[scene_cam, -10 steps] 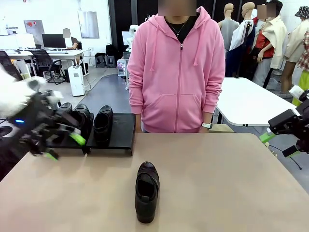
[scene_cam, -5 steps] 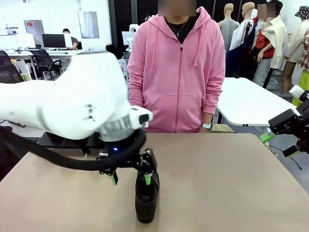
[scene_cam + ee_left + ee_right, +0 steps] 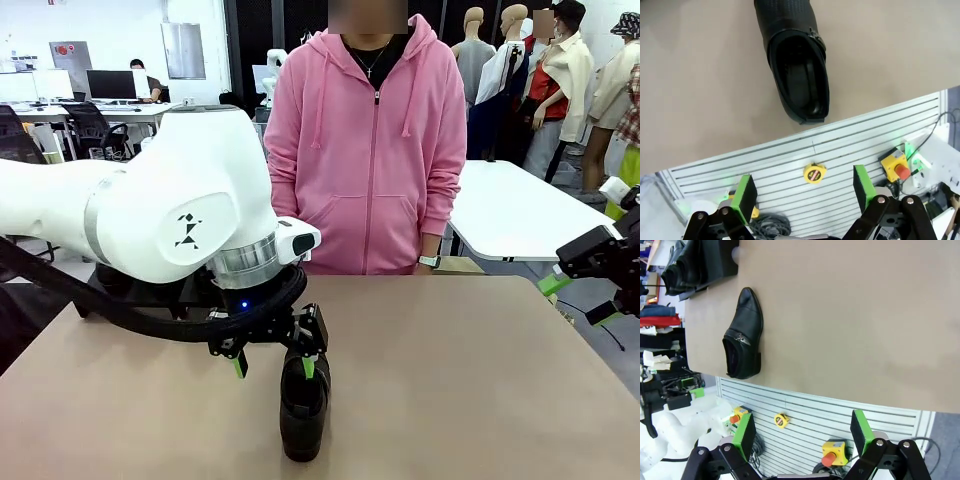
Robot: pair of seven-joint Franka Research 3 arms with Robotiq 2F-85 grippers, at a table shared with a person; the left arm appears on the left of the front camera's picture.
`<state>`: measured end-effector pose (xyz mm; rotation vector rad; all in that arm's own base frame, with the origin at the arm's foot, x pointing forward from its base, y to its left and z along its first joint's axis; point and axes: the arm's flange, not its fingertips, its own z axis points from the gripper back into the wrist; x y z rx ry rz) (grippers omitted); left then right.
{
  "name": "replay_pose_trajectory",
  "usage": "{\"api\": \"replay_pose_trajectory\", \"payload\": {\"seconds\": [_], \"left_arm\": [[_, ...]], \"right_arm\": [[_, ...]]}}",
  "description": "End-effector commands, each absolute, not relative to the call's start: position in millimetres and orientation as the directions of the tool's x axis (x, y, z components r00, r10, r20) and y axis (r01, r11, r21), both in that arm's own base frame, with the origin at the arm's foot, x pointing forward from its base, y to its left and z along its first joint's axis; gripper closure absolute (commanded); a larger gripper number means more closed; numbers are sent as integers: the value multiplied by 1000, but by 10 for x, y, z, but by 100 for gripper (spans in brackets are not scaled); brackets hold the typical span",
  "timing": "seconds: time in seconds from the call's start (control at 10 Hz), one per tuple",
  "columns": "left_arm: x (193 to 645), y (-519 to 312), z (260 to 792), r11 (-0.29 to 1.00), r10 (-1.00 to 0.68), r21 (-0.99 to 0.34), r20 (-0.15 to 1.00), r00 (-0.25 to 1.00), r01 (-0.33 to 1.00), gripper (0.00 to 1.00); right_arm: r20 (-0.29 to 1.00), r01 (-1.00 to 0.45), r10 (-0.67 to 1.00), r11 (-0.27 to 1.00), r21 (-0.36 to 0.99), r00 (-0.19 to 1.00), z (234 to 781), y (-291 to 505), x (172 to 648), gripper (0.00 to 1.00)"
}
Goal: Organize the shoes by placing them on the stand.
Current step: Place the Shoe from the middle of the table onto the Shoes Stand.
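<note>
— Where's the last shoe (image 3: 304, 410)?
— Mid-table, near the robot's edge, well short of the stand (image 3: 710, 262).
— Your left pincer (image 3: 272, 365)?
— Spread wide just above its heel, lining up to grasp.

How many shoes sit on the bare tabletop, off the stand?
1. The shoe lies mid-table near the robot's edge, beneath the open left hand. More shoes bunch on the stand, too overlapped to count.

Shoe (image 3: 304, 418) mid table (image 3: 480, 380), L gripper (image 3: 272, 364) just above, stand (image 3: 715, 262) far left.
</note>
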<state>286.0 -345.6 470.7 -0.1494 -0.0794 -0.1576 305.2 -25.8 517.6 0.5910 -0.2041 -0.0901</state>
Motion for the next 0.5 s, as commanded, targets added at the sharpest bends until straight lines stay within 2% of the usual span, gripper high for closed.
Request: {"api": "replay_pose_trajectory", "payload": {"seconds": [0.0, 0.4], "left_arm": [[3104, -3598, 4264, 992, -93, -77, 142, 986, 104, 0], [3394, -3671, 3807, 996, -86, -26, 96, 992, 89, 0]], "right_arm": [[177, 0, -126, 813, 582, 976, 5186, -283, 3068, 0], [177, 0, -126, 813, 582, 976, 5186, -283, 3068, 0]]}}
